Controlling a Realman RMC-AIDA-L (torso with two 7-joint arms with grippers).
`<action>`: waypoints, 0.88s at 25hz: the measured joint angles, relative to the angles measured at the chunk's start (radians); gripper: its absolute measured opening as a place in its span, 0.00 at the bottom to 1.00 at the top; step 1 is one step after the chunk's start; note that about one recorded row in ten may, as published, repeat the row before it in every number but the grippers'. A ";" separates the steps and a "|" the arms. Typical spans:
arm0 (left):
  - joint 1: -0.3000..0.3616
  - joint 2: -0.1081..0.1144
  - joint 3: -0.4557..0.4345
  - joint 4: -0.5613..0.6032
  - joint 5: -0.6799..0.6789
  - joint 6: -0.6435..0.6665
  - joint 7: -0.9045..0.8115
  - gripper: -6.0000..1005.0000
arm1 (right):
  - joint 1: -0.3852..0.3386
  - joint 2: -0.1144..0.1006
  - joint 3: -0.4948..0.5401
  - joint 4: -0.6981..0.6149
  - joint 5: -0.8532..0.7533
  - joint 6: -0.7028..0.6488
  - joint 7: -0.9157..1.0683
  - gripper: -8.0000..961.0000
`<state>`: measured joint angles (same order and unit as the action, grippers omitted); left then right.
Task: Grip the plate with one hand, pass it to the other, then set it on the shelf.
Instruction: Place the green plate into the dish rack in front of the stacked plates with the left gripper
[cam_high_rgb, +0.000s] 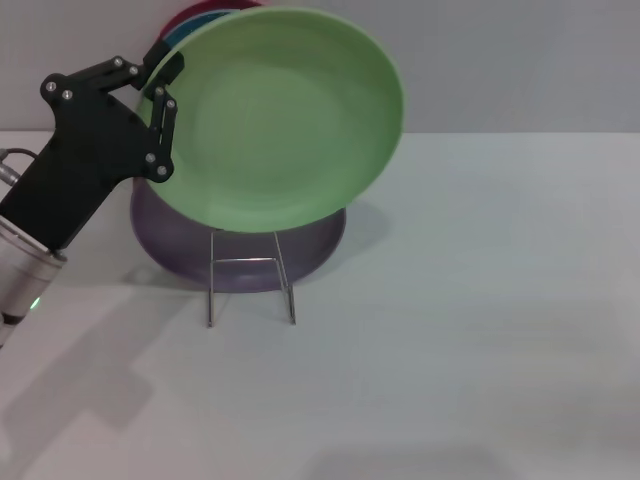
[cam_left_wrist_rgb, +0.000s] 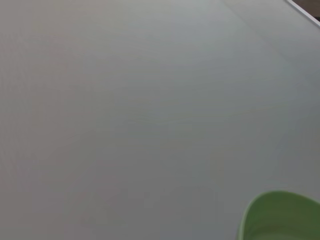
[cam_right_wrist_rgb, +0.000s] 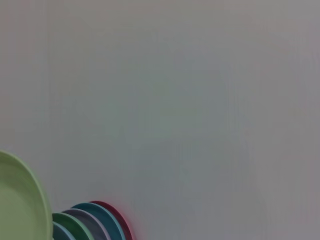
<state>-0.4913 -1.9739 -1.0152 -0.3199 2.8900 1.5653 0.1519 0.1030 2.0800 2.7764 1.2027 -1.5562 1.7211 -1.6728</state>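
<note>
Pale grey wall behind, white surface (cam_high_rgb: 460, 330) below. Left claw (cam_high_rgb: 160, 95) at 10 o'clock of the plate (cam_high_rgb: 285, 120), clamped on its rim. Plate held tilted, face toward the camera, just above the shelf (cam_high_rgb: 250, 285) at 6 o'clock, among other plates (cam_high_rgb: 240, 255). Right claw unseen. No writing or brand visible anywhere.
</note>
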 joint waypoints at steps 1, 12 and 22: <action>0.000 0.000 0.001 0.005 0.000 0.004 0.000 0.11 | 0.000 0.000 0.000 0.000 0.000 0.000 0.000 0.72; -0.014 0.001 0.004 0.065 0.000 0.038 -0.004 0.12 | -0.008 0.000 -0.034 0.006 0.007 0.005 0.000 0.72; -0.048 -0.004 0.004 0.124 0.000 0.035 -0.003 0.13 | -0.008 0.000 -0.048 0.008 0.018 0.008 0.001 0.72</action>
<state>-0.5396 -1.9776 -1.0109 -0.1959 2.8901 1.6006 0.1489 0.0946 2.0801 2.7285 1.2104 -1.5385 1.7287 -1.6720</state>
